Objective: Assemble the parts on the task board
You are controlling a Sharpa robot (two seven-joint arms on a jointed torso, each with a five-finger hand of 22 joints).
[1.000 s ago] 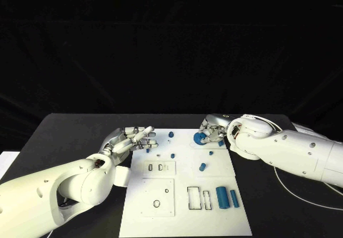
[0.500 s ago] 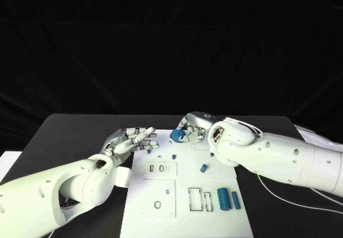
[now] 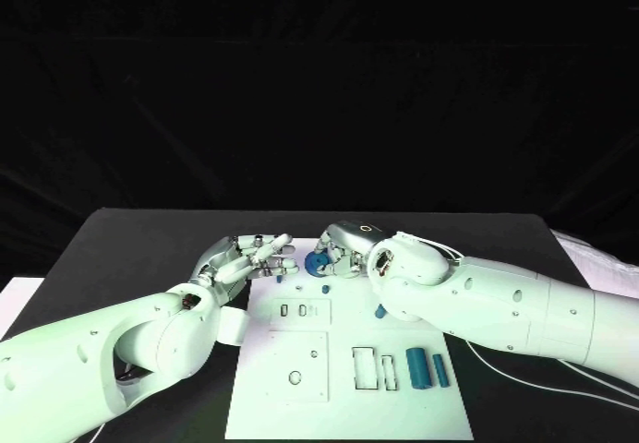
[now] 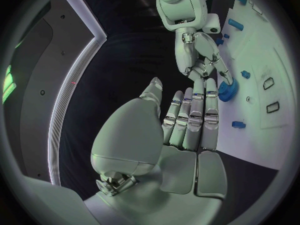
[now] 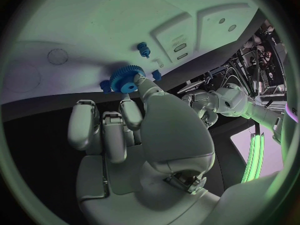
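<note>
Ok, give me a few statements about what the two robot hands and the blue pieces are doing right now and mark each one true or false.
1. The right robot hand holds a blue gear. True.
2. The left robot hand grips the gear as well. False: its fingers are spread and it holds nothing, with the gear close beside its fingertips.
3. Two long blue cylinders lie side by side on the task board. True.
4. The gear is already seated flat on the board. False: it is in the right robot hand's fingers.
5. The right arm reaches across the board towards the left robot hand. True.
</note>
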